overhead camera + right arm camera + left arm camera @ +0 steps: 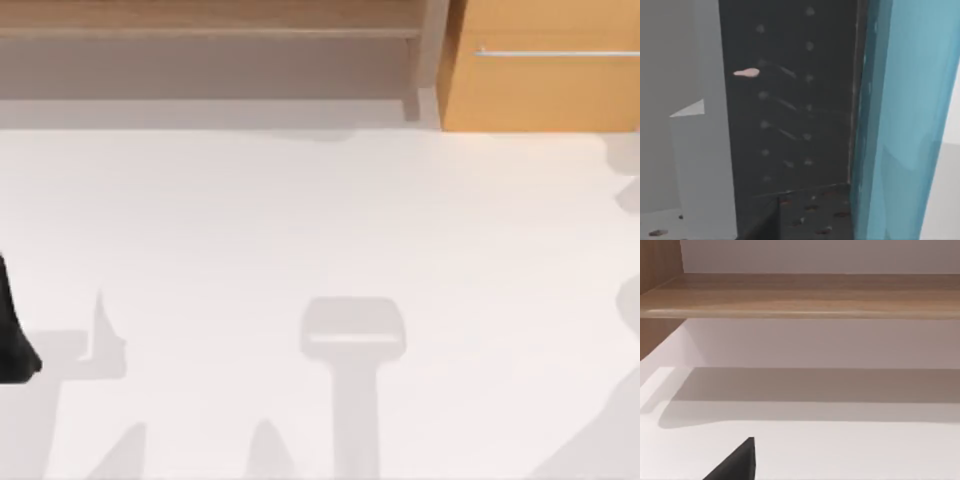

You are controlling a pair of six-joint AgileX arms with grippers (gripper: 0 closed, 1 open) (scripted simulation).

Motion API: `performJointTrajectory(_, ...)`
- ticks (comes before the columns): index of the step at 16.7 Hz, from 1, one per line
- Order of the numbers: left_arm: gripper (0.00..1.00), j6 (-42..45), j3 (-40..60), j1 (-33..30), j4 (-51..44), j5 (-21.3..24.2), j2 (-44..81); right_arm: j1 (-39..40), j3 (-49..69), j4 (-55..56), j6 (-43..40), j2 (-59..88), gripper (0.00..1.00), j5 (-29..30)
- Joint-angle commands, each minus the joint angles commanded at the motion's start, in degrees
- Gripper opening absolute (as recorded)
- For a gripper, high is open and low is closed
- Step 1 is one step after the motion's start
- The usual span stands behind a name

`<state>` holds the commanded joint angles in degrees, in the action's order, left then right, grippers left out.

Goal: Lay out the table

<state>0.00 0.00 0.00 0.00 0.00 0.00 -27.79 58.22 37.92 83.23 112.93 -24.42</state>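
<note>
Worktop (320,230) bare, spreading forward from shelf (210,30) | left arm (12,330) at worktop's left edge, in front of shelf; fingers' spread: cannot tell | right fingers pressed against blue panel (905,120), grip unreadable | risk: blind move scraping panel or striking shelf

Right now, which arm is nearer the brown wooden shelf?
Left, probably. My left arm sits at the table's left edge, in front of the shelf. My right arm's place is unclear: its wrist camera faces a dark dotted panel beside a blue sheet.
</note>
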Motion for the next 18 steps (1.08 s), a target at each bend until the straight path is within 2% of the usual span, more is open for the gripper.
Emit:
performJointTrajectory(8,1.00,0.00,0.00,0.00,0.00,0.00,0.00,-0.21,-0.24,0.09,-0.06,-0.24,1.00,-0.11)
performJointTrajectory(18,1.00,0.00,0.00,0.00,0.00,0.00,0.00,-3.86,-11.13,2.88,-1.22,-7.75,1.00,-3.69)
